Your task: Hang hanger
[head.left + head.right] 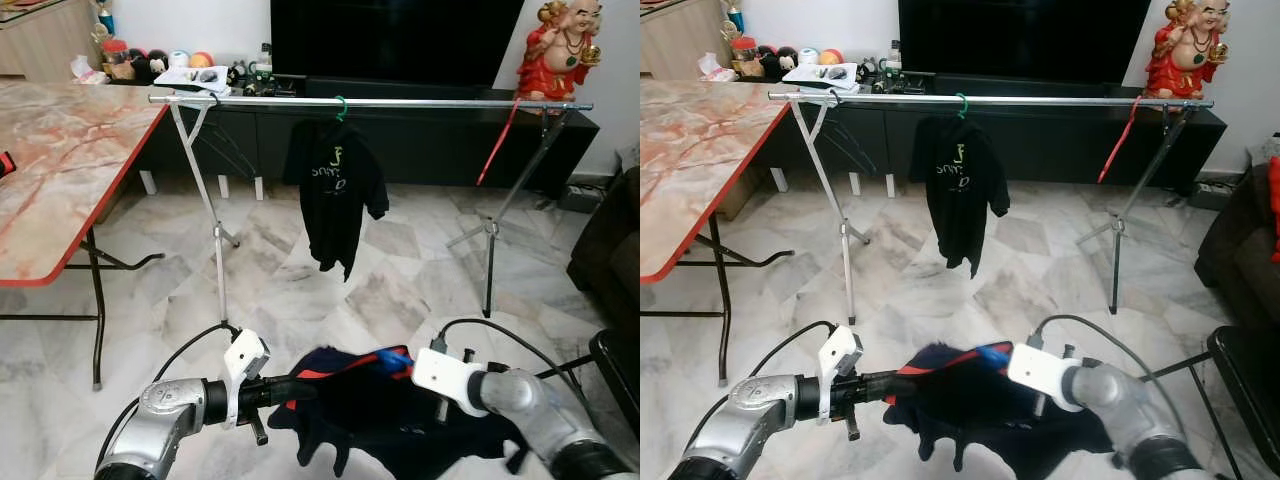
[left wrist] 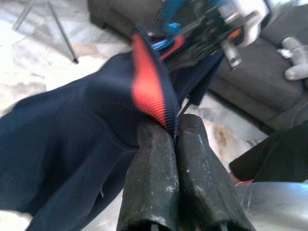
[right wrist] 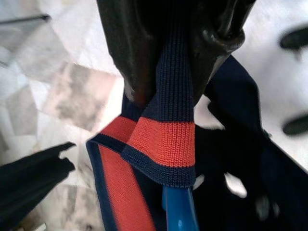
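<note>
A navy shirt with a red-striped collar hangs low in front of me, stretched between both grippers. My left gripper is shut on the collar's ribbed edge. My right gripper is shut on the collar band, just above a blue hanger that sticks out of the neck opening. Ahead stands a metal clothes rail. A black T-shirt hangs from it on a green hanger, and a red hanger hangs near its right end.
A marble-topped table with a red edge stands at my left. A dark TV cabinet and a red statue are behind the rail. A dark sofa sits at the right. Tiled floor lies between me and the rail.
</note>
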Tool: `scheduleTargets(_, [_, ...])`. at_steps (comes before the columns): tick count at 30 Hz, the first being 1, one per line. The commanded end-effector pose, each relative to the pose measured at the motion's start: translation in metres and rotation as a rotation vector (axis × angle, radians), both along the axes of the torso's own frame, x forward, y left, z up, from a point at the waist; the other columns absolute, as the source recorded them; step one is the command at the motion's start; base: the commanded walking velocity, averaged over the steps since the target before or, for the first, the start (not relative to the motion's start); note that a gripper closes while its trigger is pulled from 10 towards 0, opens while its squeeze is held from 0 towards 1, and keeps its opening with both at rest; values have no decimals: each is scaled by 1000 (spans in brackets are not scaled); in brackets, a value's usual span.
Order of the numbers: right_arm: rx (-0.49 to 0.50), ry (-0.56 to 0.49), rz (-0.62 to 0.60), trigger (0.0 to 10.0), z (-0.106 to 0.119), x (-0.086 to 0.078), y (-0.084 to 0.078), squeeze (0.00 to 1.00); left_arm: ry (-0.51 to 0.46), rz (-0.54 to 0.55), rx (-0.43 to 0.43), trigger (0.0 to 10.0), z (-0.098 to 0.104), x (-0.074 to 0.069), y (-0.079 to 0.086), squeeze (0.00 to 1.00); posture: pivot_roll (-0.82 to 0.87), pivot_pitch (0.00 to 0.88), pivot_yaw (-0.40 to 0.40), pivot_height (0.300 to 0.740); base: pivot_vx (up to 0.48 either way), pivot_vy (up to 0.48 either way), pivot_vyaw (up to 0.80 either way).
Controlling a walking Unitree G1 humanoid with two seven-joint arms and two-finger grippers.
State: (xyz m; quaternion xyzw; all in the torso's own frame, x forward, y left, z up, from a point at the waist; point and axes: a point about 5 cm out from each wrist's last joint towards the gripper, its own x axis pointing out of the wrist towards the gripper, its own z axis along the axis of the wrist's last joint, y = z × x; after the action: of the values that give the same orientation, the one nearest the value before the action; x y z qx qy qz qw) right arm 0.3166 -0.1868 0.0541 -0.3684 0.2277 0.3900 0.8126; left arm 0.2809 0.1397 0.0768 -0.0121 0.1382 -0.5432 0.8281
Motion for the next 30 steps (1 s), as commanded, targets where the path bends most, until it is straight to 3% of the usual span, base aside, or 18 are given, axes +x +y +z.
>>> scheduleTargets(1, [117, 31, -6, 0, 2, 0, 8, 0, -6, -29, -7, 0, 6, -2, -6, 0, 82, 44, -23, 740, 0, 0, 0])
scheduleTargets(4, [191, 123, 81, 0, -1, -10, 21, 0, -11, -30, -6, 0, 8, -1, -10, 0, 87, 50, -20, 740, 0, 0, 0])
scheduleTargets(7, [202, 150, 103, 0, -2, -13, 24, 0, -13, -31, -7, 0, 9, -1, -11, 0, 87, 50, -20, 740, 0, 0, 0])
scheduleTargets(10, [127, 215, 93, 0, -14, -18, 18, 0, -16, -33, -9, 0, 13, -2, -13, 0, 89, 54, -20, 740, 0, 0, 0])
scheduleTargets(18, [81, 315, 164, 0, -23, -30, 18, 0, -24, -2, 23, 0, 12, 1, -10, 0, 96, 58, -17, 740, 0, 0, 0])
scheduleTargets(20, [16, 344, 177, 0, -27, -33, 12, 0, -24, 3, 29, 0, 12, 1, -9, 0, 97, 60, -18, 740, 0, 0, 0])
scheduleTargets(26, [-16, 292, 101, 0, -28, -25, 13, 0, -22, -1, 31, 0, 13, 0, -10, 0, 100, 60, -19, 740, 0, 0, 0])
scheduleTargets(29, [144, 183, -53, 0, -17, -6, 28, 0, -16, -27, 23, 0, 15, -4, -13, 0, 102, 61, -18, 740, 0, 0, 0])
scheduleTargets(30, [144, 183, -53, 0, -17, -6, 28, 0, -16, -27, 23, 0, 15, -4, -13, 0, 102, 61, -18, 740, 0, 0, 0])
